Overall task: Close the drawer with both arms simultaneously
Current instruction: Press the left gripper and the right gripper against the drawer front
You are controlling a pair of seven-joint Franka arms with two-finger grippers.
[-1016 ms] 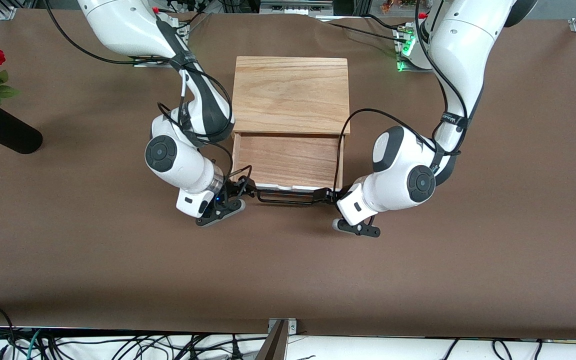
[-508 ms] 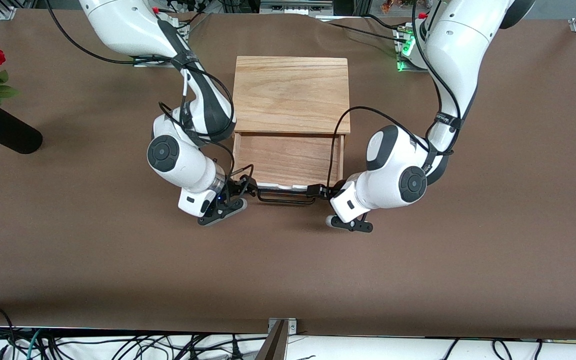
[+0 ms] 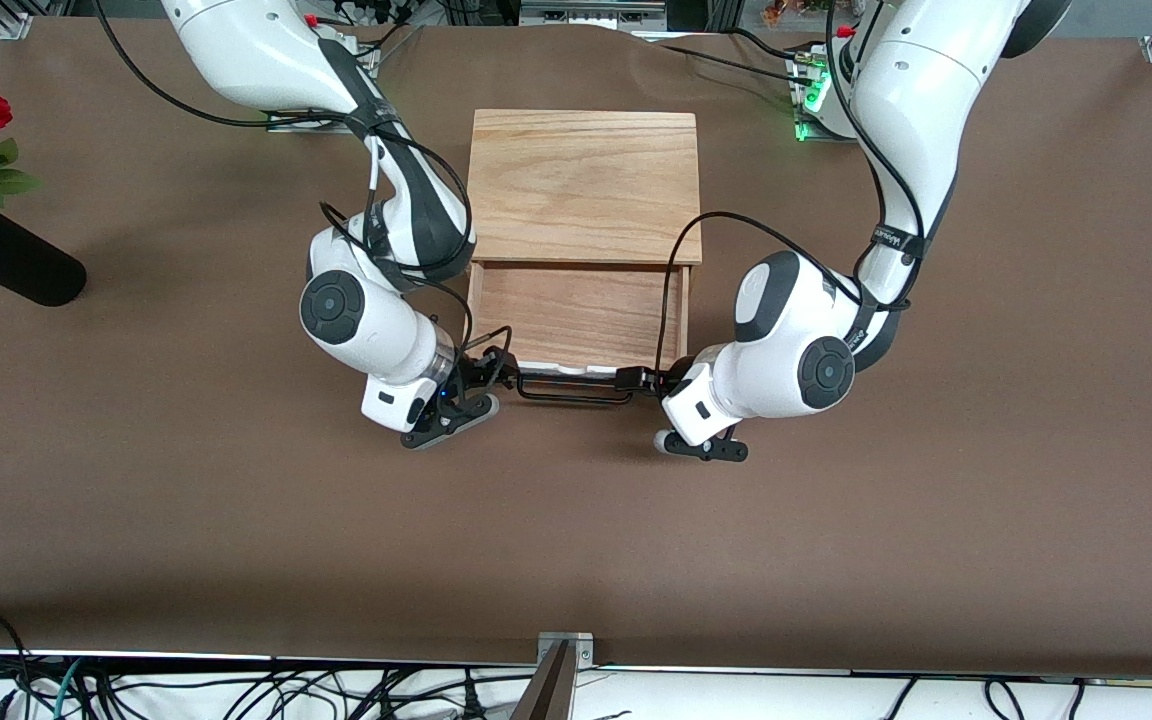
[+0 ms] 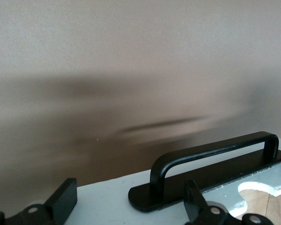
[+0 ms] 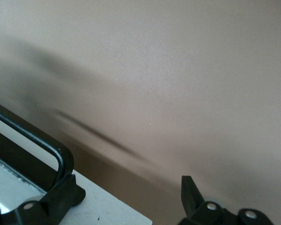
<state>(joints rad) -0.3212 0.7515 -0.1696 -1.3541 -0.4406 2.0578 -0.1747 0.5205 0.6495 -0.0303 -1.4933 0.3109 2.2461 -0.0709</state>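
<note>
My left gripper [image 3: 636, 380] and right gripper [image 3: 492, 374], jaws spread open, press the drawer's [image 3: 576, 318] white front at either end of the handle [image 3: 572, 391]. It has slid slightly into the box [image 3: 584, 187] over the last second, yet remains mostly out, so most of the closing remains.

Right hand [image 5: 124, 206] fingers spread apart, only black tips showing. One finger [image 5: 61, 199] touches end of black handle [image 5: 42, 145] on white drawer front [image 5: 107, 211]; other finger [image 5: 194, 199] hangs over bare brown counter [image 5: 178, 70], clear of drawer. Handle's wire bends down into its black base plate beside that first finger. Thin dark shadow streak lies on counter near drawer corner.
</note>
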